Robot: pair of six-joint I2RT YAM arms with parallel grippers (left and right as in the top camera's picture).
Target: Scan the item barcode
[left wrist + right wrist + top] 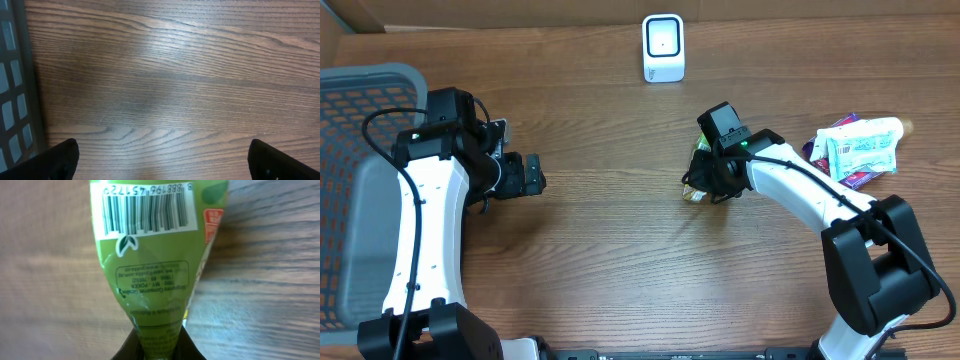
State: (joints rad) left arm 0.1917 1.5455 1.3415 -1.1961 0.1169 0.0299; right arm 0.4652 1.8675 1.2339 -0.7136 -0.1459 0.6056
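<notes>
The pouch [150, 270] is pinched by its end in the right gripper [157, 349], well short of the scanner [663, 47].
The left gripper [165, 162] is held apart, empty; the thin pinch may be lost on lifting, or the barcode [149, 211] creased.

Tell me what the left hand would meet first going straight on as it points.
Most likely the bare table: the open left hand has only wood ahead in its wrist view. Overhead, it aims nearly straight down at the table.
</notes>
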